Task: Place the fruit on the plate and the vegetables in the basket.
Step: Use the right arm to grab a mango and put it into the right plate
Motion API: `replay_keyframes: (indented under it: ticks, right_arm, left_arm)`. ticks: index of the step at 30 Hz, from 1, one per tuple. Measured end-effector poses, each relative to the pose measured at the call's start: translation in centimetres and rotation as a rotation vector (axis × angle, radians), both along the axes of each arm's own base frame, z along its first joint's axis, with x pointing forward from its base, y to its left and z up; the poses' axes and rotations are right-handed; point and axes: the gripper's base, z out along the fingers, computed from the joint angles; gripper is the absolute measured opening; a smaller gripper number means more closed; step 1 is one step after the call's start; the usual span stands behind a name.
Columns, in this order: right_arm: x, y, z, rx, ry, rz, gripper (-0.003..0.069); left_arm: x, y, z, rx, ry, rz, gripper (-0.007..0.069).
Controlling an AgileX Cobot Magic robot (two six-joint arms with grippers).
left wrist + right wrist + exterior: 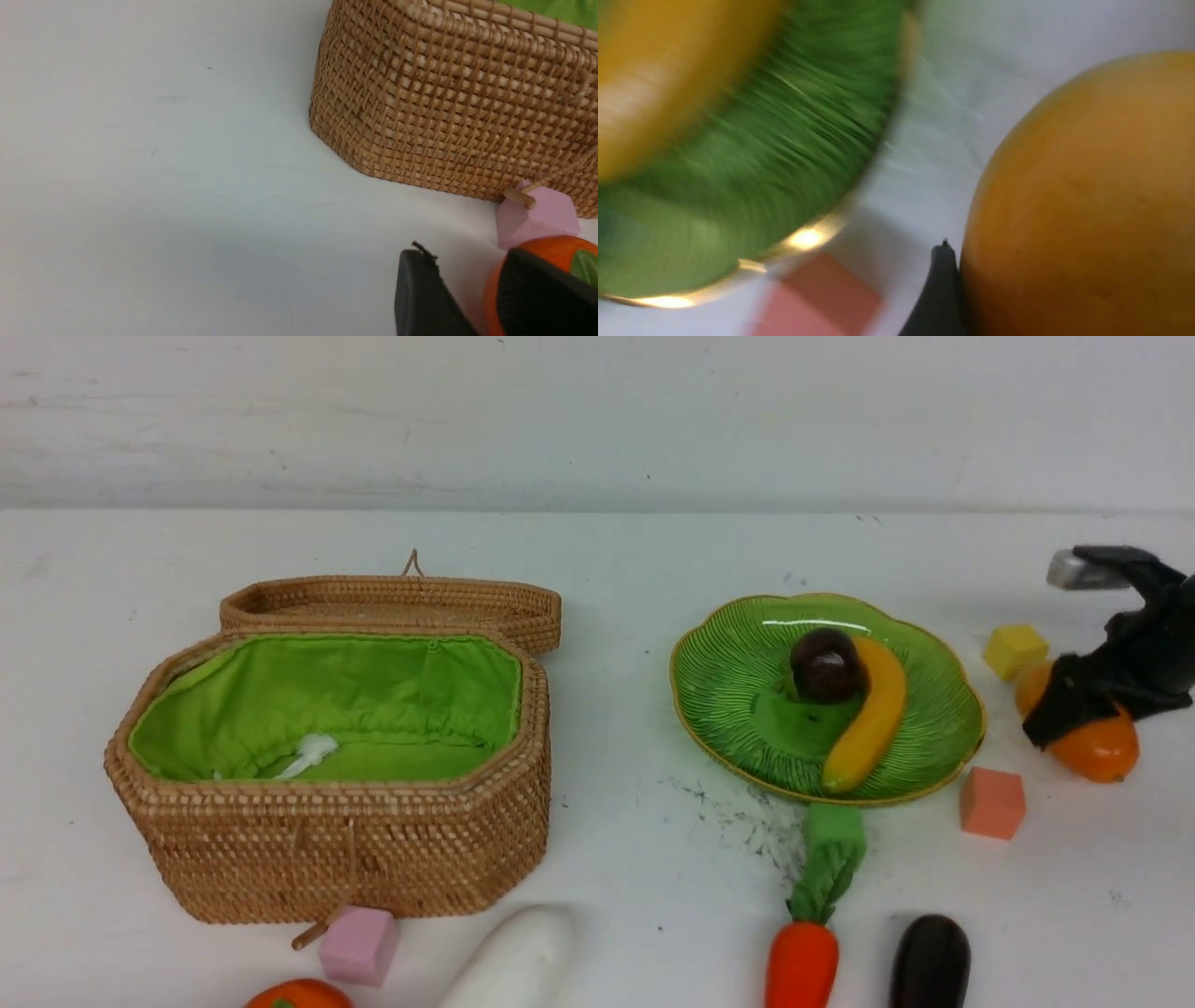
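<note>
— How far along is it?
— The basket (355, 859), toward the surface's left edge, holds no vegetables. The white vegetable (518, 961), eggplant (931, 963) and carrot (801, 963) lie along the near edge.
— And the plate (738, 691)?
— It carries the banana (873, 714) and maroon ball (825, 665). The mango (1097, 747) sits near the right edge with the right claw (1074, 714) astride it; I cannot tell if it grips. The left claw (462, 261), narrowly parted and holding nothing, hangs by the round fruit (299, 995) at the near edge.
</note>
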Motion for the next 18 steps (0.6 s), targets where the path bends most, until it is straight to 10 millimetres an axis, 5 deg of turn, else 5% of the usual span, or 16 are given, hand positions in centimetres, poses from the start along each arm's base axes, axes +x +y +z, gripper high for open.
replay_keyframes:
  ticks: [5, 6, 7, 9, 13, 18]
  right_arm:
    - [0.0, 5.4, 10.5, 0.209, -0.311, 0.127, 0.0601]
    - [0.0, 6.1, 11.2, 0.22, -0.334, 0.148, 0.0601]
    - [-0.3, 9.2, 13.1, 0.27, -0.398, 0.231, 0.0601]
    - [-0.6, 12.4, 13.8, 0.311, -0.416, 0.313, 0.0601]
    - [-0.1, 19.1, 10.8, 0.292, -0.351, 0.422, 0.0601]
    - [1.4, 22.0, 4.6, 0.095, -0.229, 0.373, 0.0601]
  left_arm:
    - [0.0, 0.0, 0.0, 0.0, 0.0, 0.0, 0.0239]
    - [0.0, 0.0, 0.0, 0.0, 0.0, 0.0, 0.0239]
    - [0.0, 0.0, 0.0, 0.0, 0.0, 0.0, 0.0239]
    - [0.0, 0.0, 0.0, 0.0, 0.0, 0.0, 0.0239]
    - [0.0, 0.0, 0.0, 0.0, 0.0, 0.0, 0.0239]
    - [0.0, 0.0, 0.0, 0.0, 0.0, 0.0, 0.0239]
